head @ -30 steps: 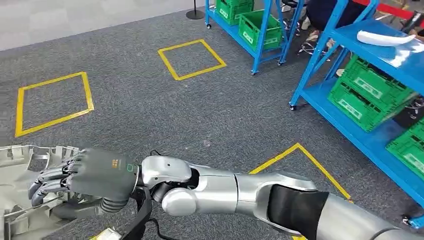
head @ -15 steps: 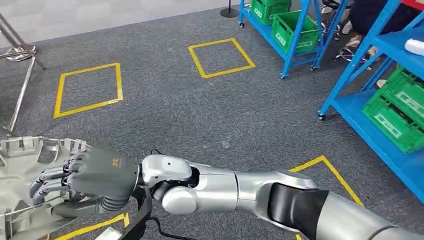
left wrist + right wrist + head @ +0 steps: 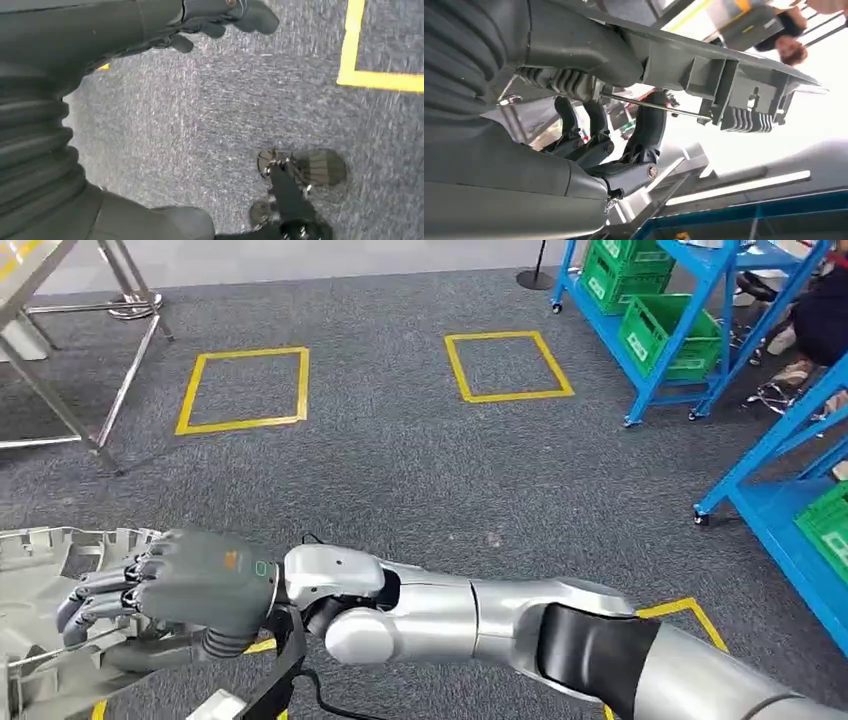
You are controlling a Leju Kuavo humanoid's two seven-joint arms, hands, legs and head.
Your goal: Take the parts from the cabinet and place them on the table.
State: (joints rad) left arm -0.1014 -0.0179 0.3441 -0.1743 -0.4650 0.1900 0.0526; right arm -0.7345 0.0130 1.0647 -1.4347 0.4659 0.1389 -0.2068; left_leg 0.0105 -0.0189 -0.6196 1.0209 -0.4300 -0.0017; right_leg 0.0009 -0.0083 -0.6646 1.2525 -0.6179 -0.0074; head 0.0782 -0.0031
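Over grey carpet (image 3: 400,470), lower left: right hand (image 3: 175,590) gripping a grey plastic part (image 3: 45,570).
Fingers wrap the part's ribbed edge, thumb beneath. Left hand (image 3: 220,17) hangs over the floor, fingers curled, holding nothing. Blue shelving (image 3: 690,320) with green crates (image 3: 660,325) stands far right.

Grey carpet (image 3: 400,480) lies under the hand, with two yellow tape squares (image 3: 243,390) (image 3: 507,366) marked on it well beyond the hand. Farther off to its right stand blue racks (image 3: 700,330) holding green crates (image 3: 668,330). Metal frame legs (image 3: 90,360) stand beyond it to its left.
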